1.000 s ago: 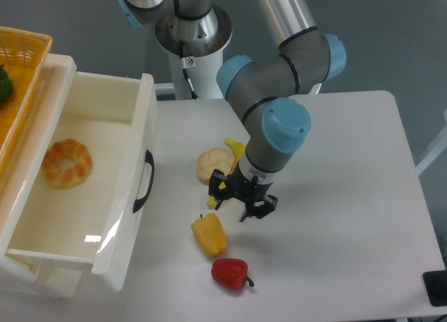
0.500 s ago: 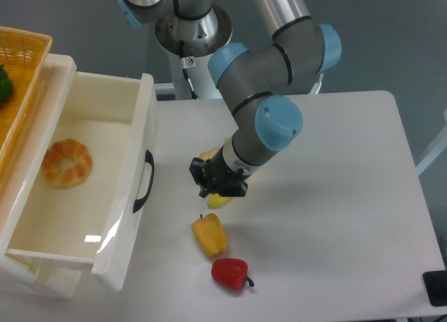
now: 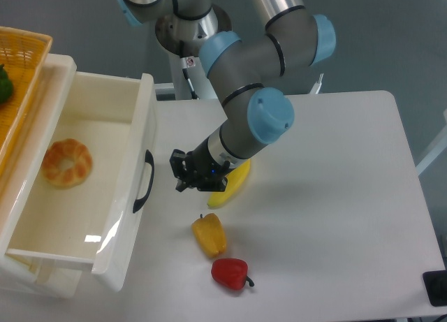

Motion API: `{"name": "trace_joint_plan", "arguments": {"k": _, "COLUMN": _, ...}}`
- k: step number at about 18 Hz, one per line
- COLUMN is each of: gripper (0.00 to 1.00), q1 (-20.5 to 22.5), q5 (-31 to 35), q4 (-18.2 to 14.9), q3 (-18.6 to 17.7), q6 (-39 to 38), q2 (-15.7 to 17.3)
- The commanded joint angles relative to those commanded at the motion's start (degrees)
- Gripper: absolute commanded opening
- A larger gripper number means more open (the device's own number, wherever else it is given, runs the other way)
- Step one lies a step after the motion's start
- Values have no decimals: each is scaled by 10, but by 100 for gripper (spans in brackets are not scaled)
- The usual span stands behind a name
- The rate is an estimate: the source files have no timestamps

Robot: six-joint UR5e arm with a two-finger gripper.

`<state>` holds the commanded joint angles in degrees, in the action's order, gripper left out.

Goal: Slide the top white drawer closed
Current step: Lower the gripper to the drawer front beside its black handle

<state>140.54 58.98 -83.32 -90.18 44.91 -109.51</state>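
Note:
The top white drawer (image 3: pixel 149 119) stands pulled far out at the left, a deep cream-white box with a curved black handle (image 3: pixel 143 181) on its front. A round brown pastry (image 3: pixel 67 163) lies inside it. My gripper (image 3: pixel 179 173) hangs low over the table just right of the handle, fingers pointing left toward the drawer front, a short gap away from it. The jaws look shut with nothing between them.
A banana (image 3: pixel 235 186) lies under my wrist. A yellow pepper (image 3: pixel 209 235) and a red pepper (image 3: pixel 231 273) sit in front of the drawer's right side. A wicker basket (image 3: pixel 24 70) rests on the cabinet top at far left.
My gripper has swung left across the table, from beside the banana to close by the drawer handle, and turned to face the drawer. The drawer has not moved.

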Motion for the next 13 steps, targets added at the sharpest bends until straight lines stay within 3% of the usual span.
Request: {"name": "trace_joint_plan", "arguments": {"k": 13, "gripper": 0, "q1": -15, "q5": -19, "q4": -3, "q3": 4, "q6": -9, "q2": 5}}
